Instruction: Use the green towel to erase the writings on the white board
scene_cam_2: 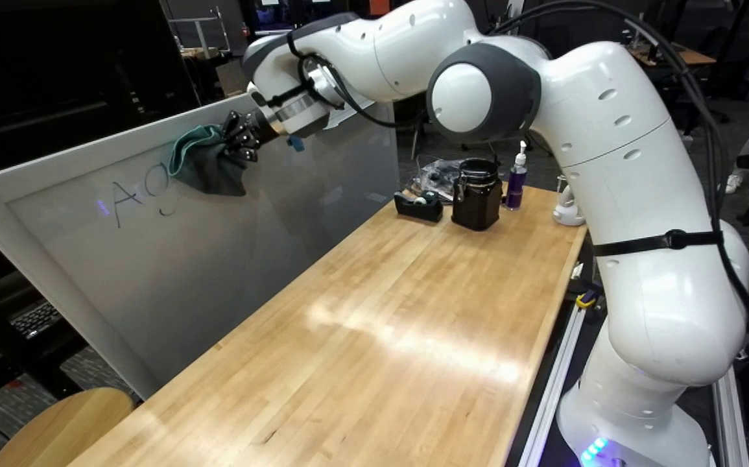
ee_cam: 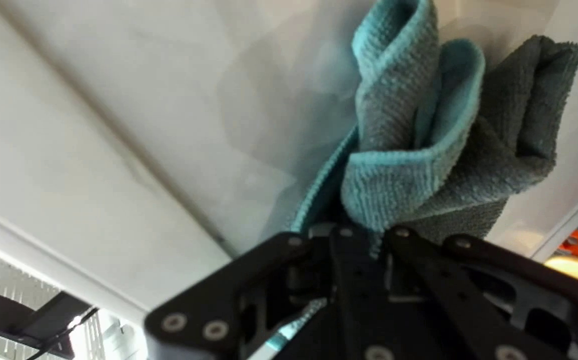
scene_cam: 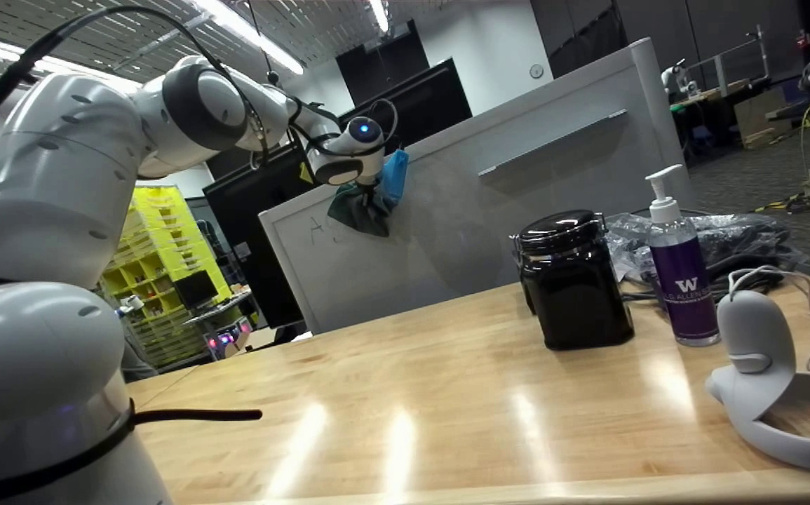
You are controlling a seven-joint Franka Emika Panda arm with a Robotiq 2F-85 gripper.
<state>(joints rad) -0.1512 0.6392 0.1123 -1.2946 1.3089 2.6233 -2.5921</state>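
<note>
Grip and Surroundings

My fingers [ee_cam: 347, 265] pinch the green towel [ee_cam: 399, 185]; its folds point away from me, long axis indeterminate. Behind: whiteboard [scene_cam_2: 264, 220], handwriting [scene_cam_2: 126, 196] at the towel's edge. Below: wooden tabletop [scene_cam_2: 374, 292]. Farther off: yellow shelving [scene_cam: 184, 228].

The arm [scene_cam_2: 607, 130] rises from its base [scene_cam_2: 637, 418], bends at the elbow [scene_cam_2: 507, 91] and stretches outward to the wrist [scene_cam_2: 293, 113], which shows a blue light [scene_cam: 364, 128] in an exterior view. More lights [scene_cam_2: 594, 449] glow on the base. The gripper [scene_cam_2: 235, 137] points away from the base, its fingers [ee_cam: 347, 250] pinched close together in the wrist view.
</note>
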